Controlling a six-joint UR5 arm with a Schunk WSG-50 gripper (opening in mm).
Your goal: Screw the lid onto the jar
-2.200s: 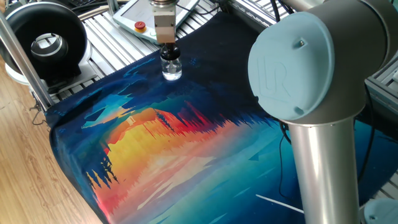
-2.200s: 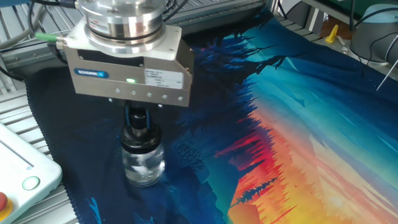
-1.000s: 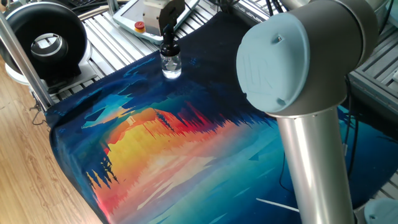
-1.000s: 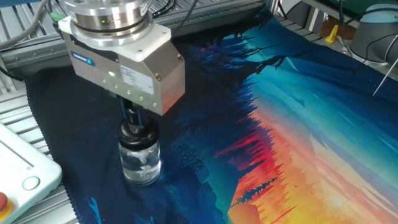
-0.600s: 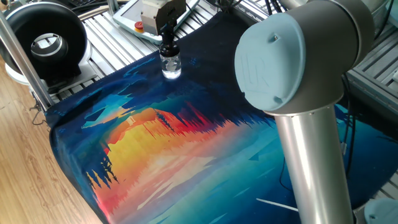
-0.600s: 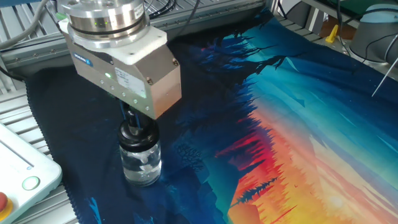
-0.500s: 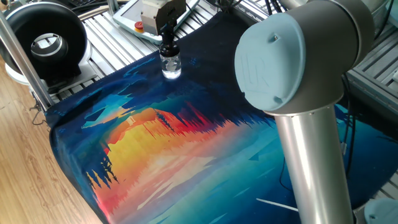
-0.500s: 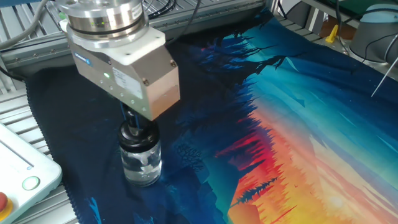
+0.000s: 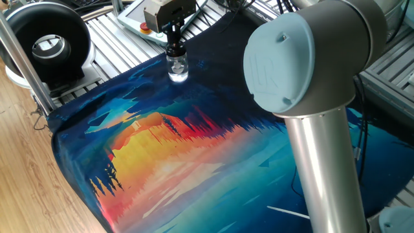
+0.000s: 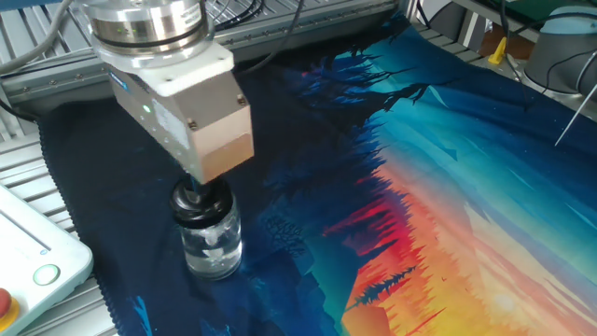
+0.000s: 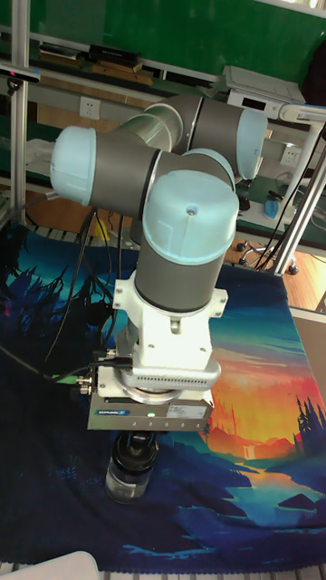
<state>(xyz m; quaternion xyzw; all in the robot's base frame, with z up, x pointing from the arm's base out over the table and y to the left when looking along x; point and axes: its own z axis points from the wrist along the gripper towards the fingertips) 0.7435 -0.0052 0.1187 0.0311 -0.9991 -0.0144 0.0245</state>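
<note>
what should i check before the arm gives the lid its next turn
1. Jar upright on the printed mat: ok.
2. Lid sits on the jar's neck, under the end effector: ok.
3. End effector centred over the lid: ok in all three views.
4. Fingers closed on the lid: cannot tell, the end effector body hides them.
5. Lid threaded square and fully seated: cannot tell.
6. Nothing touches the jar's sides: ok; the white pendant lies apart from it.
</note>
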